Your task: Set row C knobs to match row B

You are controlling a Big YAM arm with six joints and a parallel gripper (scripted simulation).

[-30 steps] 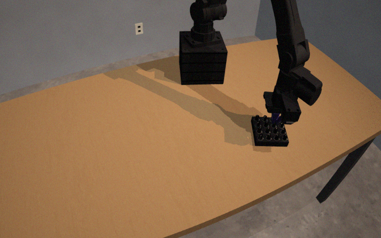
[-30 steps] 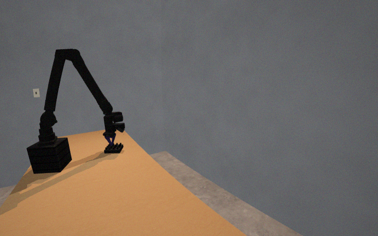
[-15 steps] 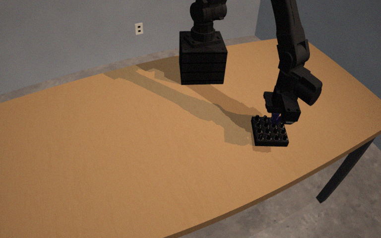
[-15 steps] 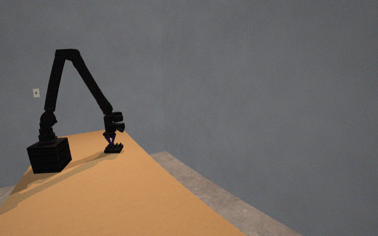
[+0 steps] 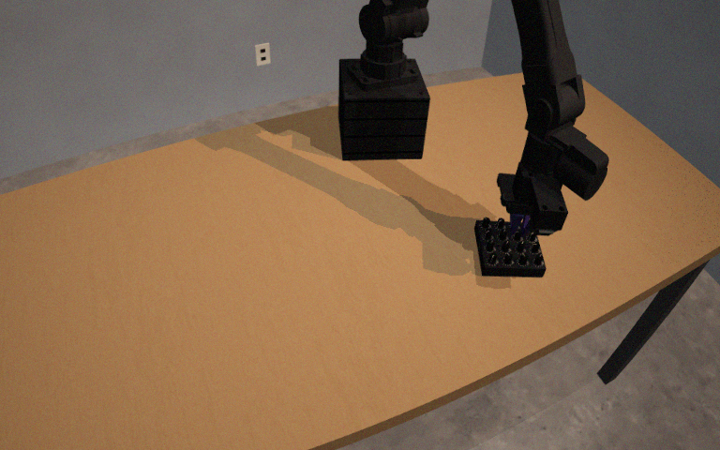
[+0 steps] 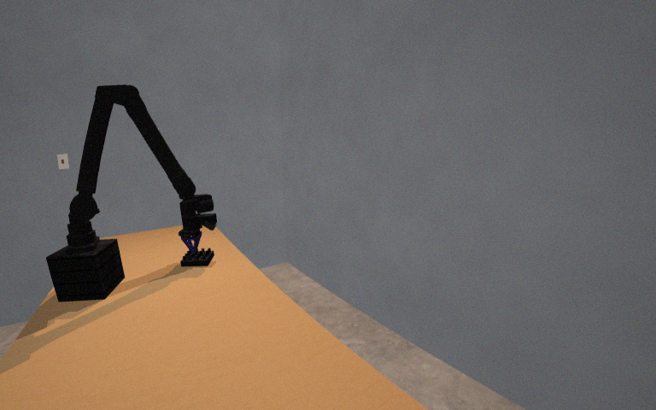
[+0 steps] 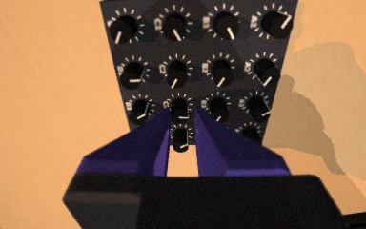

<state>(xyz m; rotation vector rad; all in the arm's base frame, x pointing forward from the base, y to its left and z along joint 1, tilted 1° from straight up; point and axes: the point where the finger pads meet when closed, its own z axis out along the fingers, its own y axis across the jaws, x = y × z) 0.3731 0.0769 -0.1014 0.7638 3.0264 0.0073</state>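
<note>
Knob box (image 5: 509,271) (image 6: 194,263) (image 7: 153,53) on counter (image 5: 265,296) (image 6: 217,338) (image 7: 48,72), toward right-hand corner in top view, set in from near edge. End effector (image 5: 520,231) (image 6: 193,251) (image 7: 182,114) slightly open, narrow gap; fingertips around row C knob (image 7: 179,108), third down in wrist view (contact cannot be told). Arm (image 5: 547,68) (image 6: 149,130) reaches down from black base block (image 5: 382,129) (image 6: 79,278), near far edge.

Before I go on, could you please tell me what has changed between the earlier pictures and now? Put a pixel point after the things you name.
Nothing has visibly moved, and nothing was visibly taken hold of or let go. The arm (image 5: 547,58) (image 6: 152,137) stayed bent over the table (image 5: 265,296) (image 6: 202,338), its pincer (image 7: 182,114) low at the knob box (image 5: 513,273) (image 6: 194,263) (image 7: 152,48), which kept its place.
</note>
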